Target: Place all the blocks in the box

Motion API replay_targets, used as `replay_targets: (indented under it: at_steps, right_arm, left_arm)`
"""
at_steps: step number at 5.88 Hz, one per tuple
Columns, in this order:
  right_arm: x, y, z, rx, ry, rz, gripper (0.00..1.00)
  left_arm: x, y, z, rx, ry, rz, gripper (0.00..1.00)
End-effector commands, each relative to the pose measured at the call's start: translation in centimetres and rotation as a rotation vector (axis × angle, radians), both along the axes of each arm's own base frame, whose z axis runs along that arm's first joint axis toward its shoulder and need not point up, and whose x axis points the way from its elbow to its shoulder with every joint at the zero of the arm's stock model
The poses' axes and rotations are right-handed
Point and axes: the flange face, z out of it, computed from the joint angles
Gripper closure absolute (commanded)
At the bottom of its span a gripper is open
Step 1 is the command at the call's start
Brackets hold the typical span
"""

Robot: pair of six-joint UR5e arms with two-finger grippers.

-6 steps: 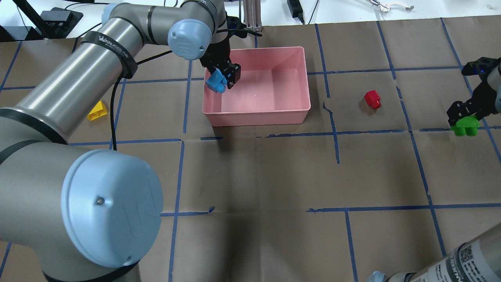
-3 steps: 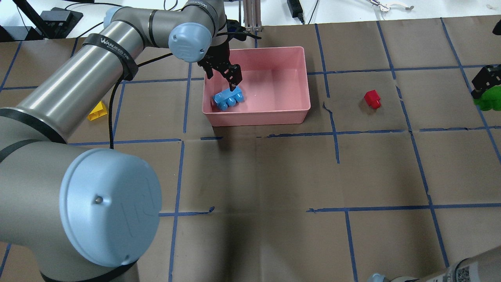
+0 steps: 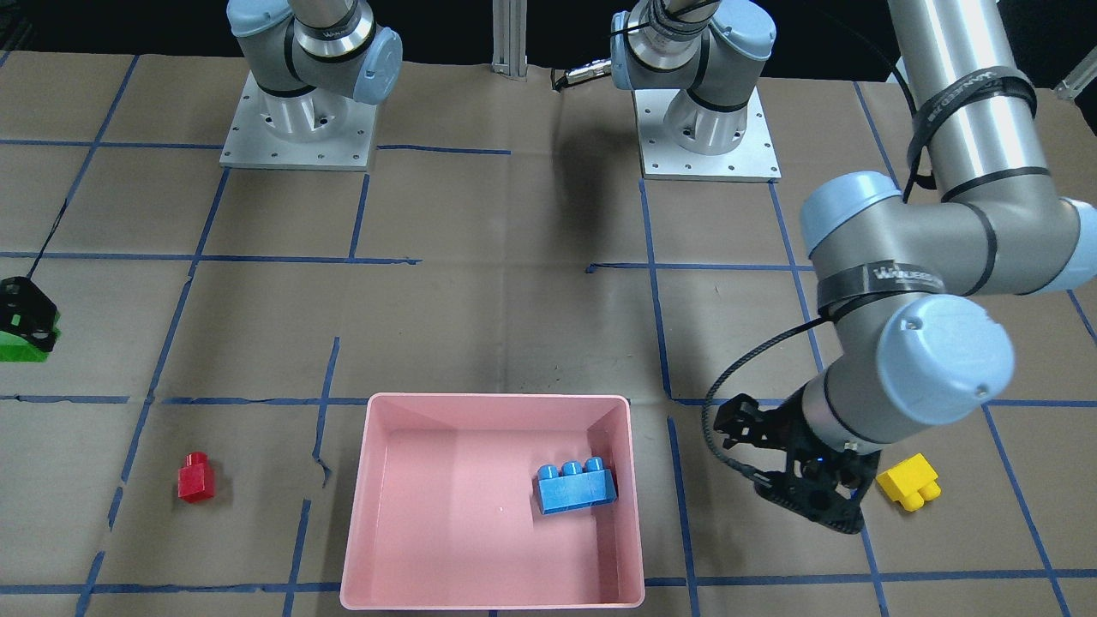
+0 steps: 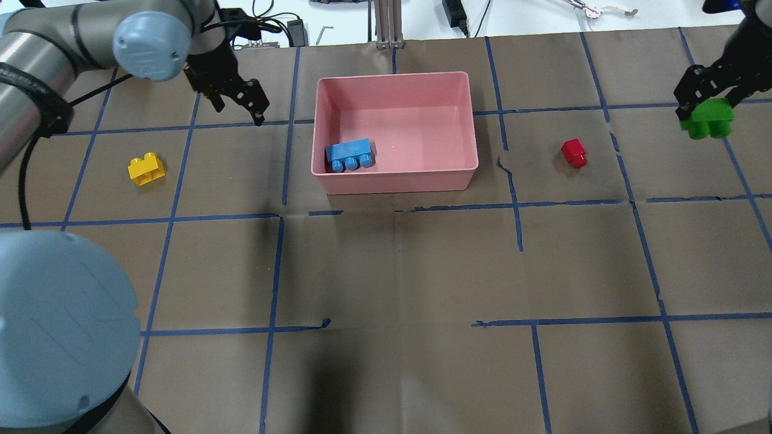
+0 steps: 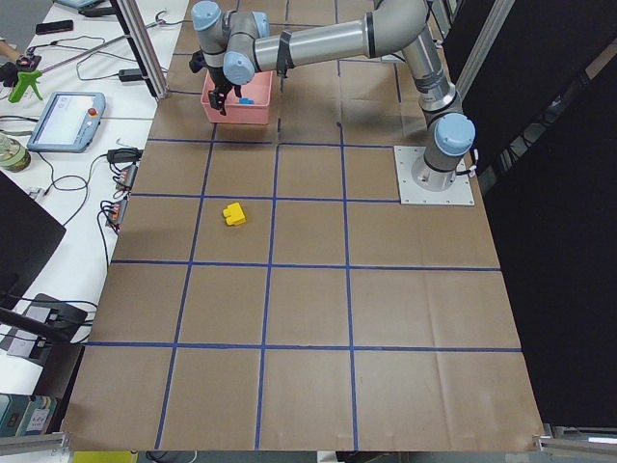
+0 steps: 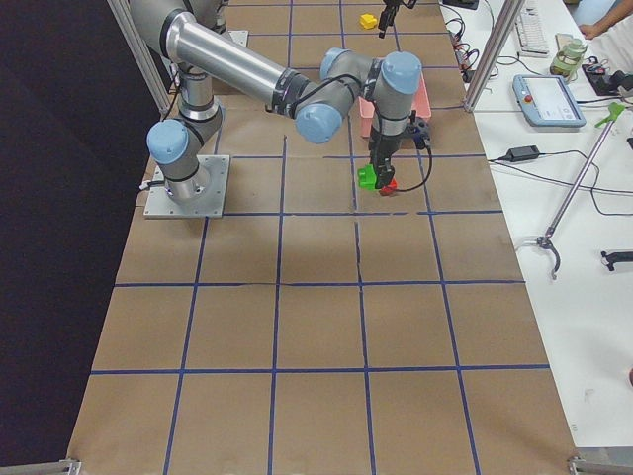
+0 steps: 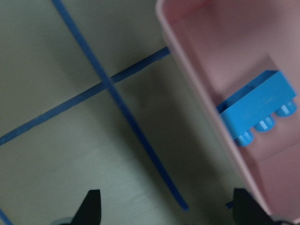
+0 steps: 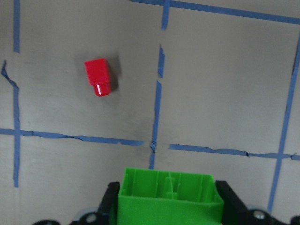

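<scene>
At the left of the overhead view, the black strap (image 3: 891, 278) round the left arm carries white lettering, but you cannot read it here. Below it the yellow block (image 4: 146, 169) sits alone on the table (image 4: 392, 271), at the same spot as a second ago. In the upper left you see the left gripper (image 4: 240, 111) with its fingers spread wide and nothing between them; its wrist camera shows only bare paper and blue tape between the two tips. A second ago it clamped the blue block over the box's left end, and half a second ago that block lay just under its fingers. It has since pulled out to the box's left. The box (image 4: 395, 181) stands at upper centre, and the blue block (image 4: 350, 154) lies on its side in the near left corner, studs toward you. Right of the box, well apart from it, the red block (image 4: 573, 152) lies on the table, unmoved. In the upper right the right gripper (image 4: 702, 102) is clenched on the green block (image 4: 707, 119), held above the table. It has moved up the frame from the right edge, where it was a second ago.
</scene>
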Motion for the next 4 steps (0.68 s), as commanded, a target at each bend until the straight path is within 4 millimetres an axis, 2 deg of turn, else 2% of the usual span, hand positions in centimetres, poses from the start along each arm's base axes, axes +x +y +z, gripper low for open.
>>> replay_targets:
  at_steps: [1, 2, 3, 4]
  right_arm:
    - [12.2, -1.3, 0.4, -0.031, -0.003, -0.038, 0.54]
    - [18.8, -1.7, 0.1, -0.044, -0.011, -0.086, 0.54]
    - [25.8, -3.3, -2.1, -0.031, -0.016, -0.119, 0.53]
    - [32.2, -5.1, -4.5, -0.023, -0.017, -0.133, 0.53]
  left_arm:
    - [14.4, 2.6, -1.8, 0.006, 0.093, -0.213, 0.02]
    - [19.1, 2.7, -3.7, -0.014, 0.103, -0.317, 0.02]
    - [21.2, 2.9, -6.5, -0.033, 0.093, -0.388, 0.02]
    - [22.0, 3.2, -10.0, -0.071, 0.070, -0.459, 0.02]
